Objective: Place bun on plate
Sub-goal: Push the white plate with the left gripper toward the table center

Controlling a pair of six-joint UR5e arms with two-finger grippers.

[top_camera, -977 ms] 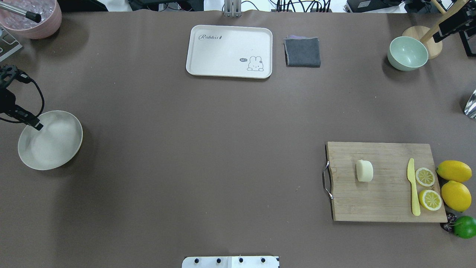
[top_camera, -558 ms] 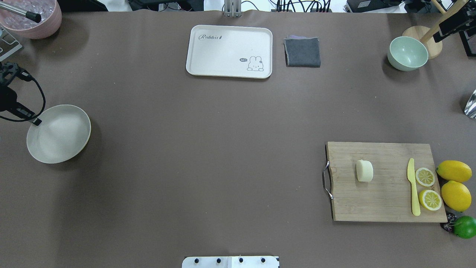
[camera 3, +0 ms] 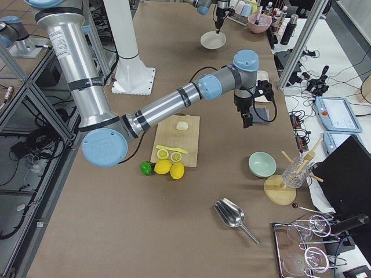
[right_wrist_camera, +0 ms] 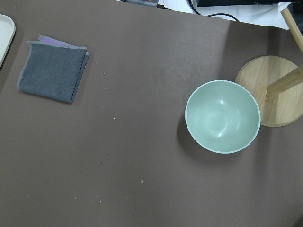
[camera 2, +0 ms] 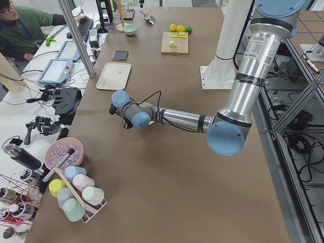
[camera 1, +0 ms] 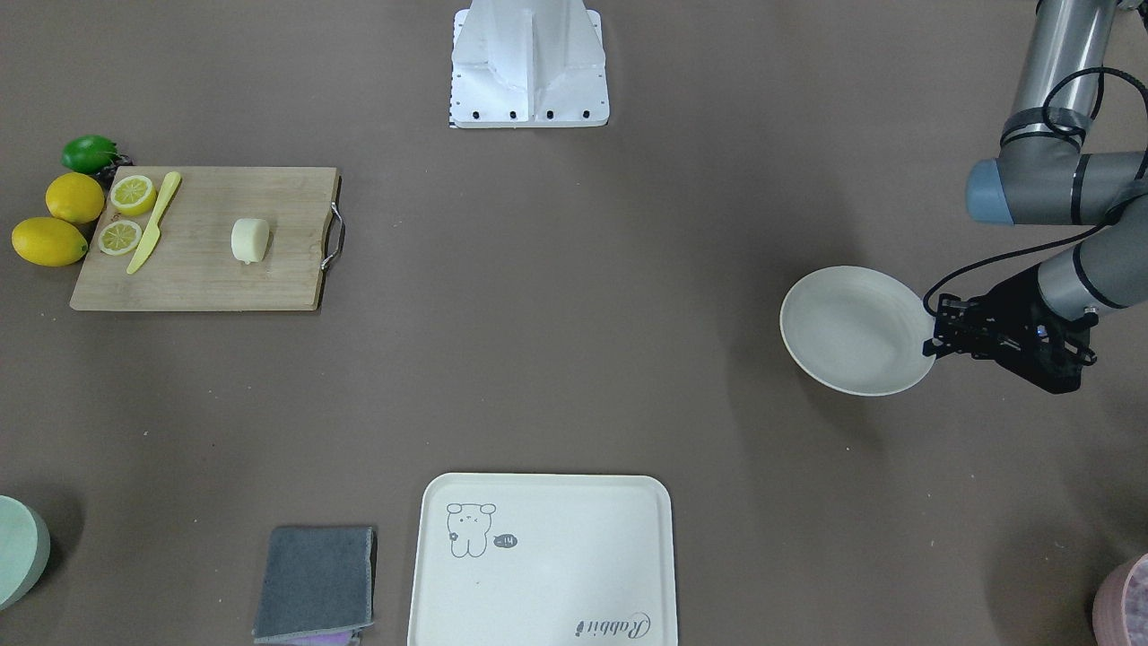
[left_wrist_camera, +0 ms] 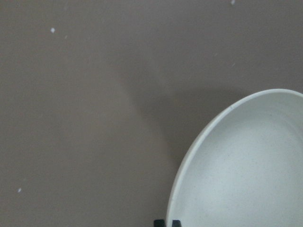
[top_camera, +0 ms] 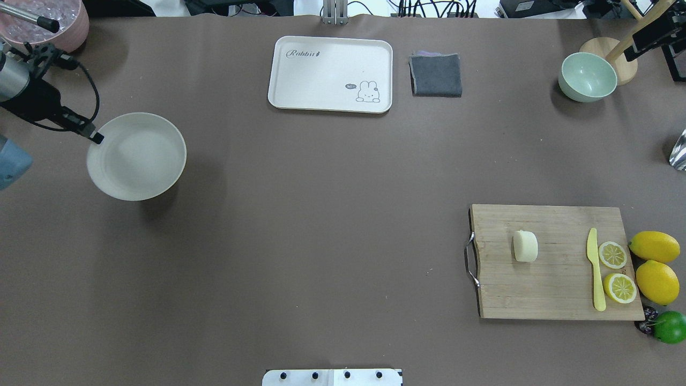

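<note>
Left gripper (top_camera: pixel 95 137) pinches the far-left rim of the plate (top_camera: pixel 136 156), fingers closed on the edge. The plate's shadow falls offset on the table (top_camera: pixel 321 225), and the wrist view shows a dark gap beside the rim, so I judge the plate is held just clear of the surface. An edge grip makes sense, since a shallow dish gives a two-finger gripper nothing else to hold. Likely purpose is to carry the plate toward the bun rather than the reverse.

Bun (top_camera: pixel 525 246) sits on the cutting board (top_camera: pixel 557 289), left of centre, well apart from the plate at the opposite side of the table. Nothing touches it. A yellow knife (top_camera: pixel 595 273) and two lemon slices (top_camera: pixel 612 254) lie further along the board, clear of it.

Bun's look: pale cream, smooth, matte, a stubby rounded lump with one flatter face toward the board's handle. Probably soft, and it may roll.

Right gripper (camera 3: pixel 247 120) hangs high over the far side, its camera looking down on a green bowl (right_wrist_camera: pixel 222 117) and a grey cloth (right_wrist_camera: pixel 53 67). It is wide open. The plate is empty, so the task is at an early stage.
</note>
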